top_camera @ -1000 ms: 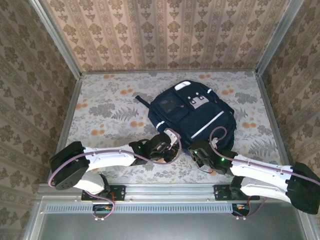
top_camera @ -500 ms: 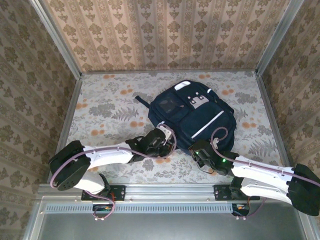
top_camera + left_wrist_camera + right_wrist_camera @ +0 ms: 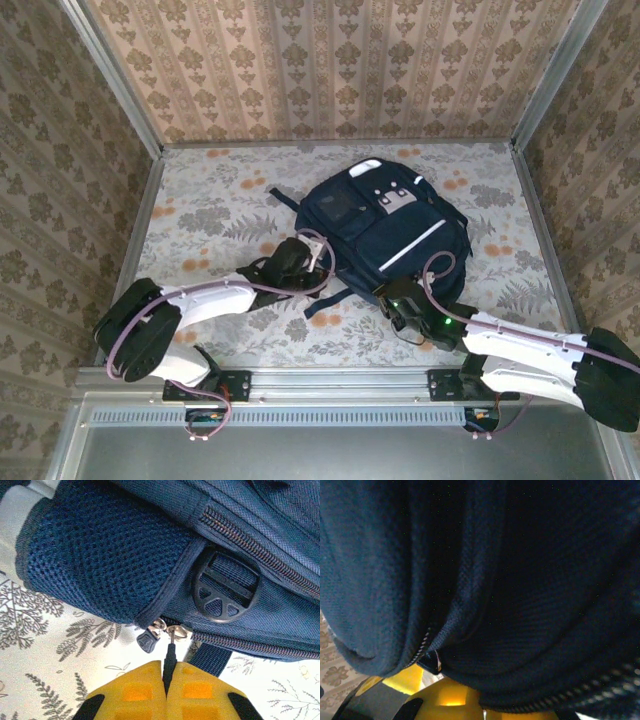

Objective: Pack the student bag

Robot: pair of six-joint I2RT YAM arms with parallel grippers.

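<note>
Left end effector (image 3: 167, 672) pinched closed; arms outstretched.

This was a robot test cell dressed up to look homely, not a lived-in room. Panels of beige damask wallpaper (image 3: 330, 70) boxed in a small table on the left, far and right sides. Bare aluminium posts (image 3: 113, 80) ran up the far corners where the panels met. A floral cloth (image 3: 200, 220) of grey leaves and orange blooms covered the tabletop. Along the near edge a metal rail (image 3: 340, 383) carried the bolted bases of a white left arm (image 3: 205, 298) and right arm (image 3: 520, 345), with a plain grey metal ledge (image 3: 330, 445) nearer still. A navy student bag (image 3: 400, 225) lay on the cloth.
</note>
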